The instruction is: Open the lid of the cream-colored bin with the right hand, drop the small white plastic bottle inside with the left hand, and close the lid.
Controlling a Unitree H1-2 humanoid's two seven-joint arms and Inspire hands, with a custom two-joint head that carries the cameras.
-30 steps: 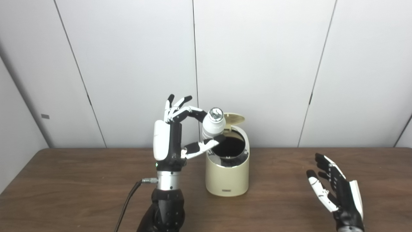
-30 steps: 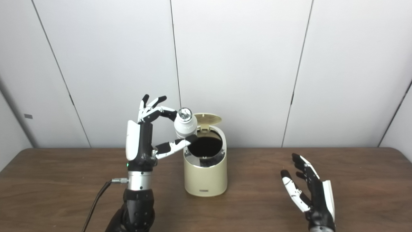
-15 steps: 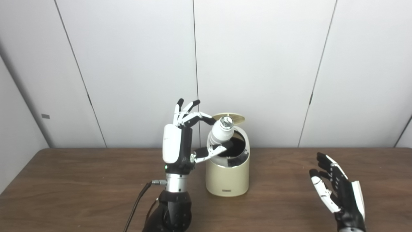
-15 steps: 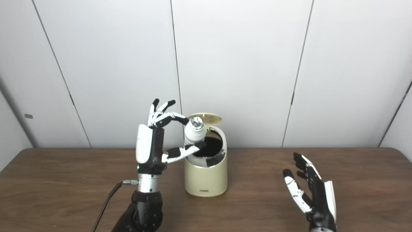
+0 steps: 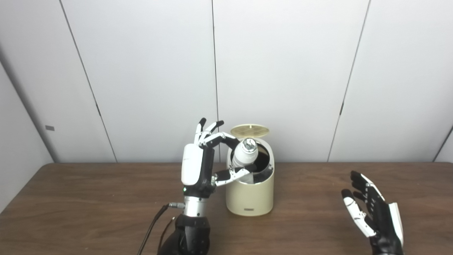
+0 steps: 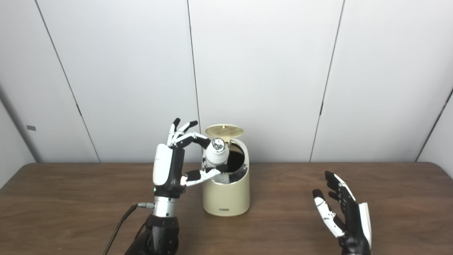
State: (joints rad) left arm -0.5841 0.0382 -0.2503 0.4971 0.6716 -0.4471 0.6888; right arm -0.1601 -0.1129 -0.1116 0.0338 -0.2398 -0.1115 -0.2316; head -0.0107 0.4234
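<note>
My left hand [image 5: 201,159] pinches the bottle [image 5: 244,156] across its body over the bin [image 5: 250,193] mouth; light, smooth plastic, likely slippery. Right hand [image 5: 375,216] rests spread.

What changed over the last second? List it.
The left hand carried the white bottle rightward and down, into the mouth of the bin, without letting go. The lid stayed open; the right hand stayed open near the table.
</note>
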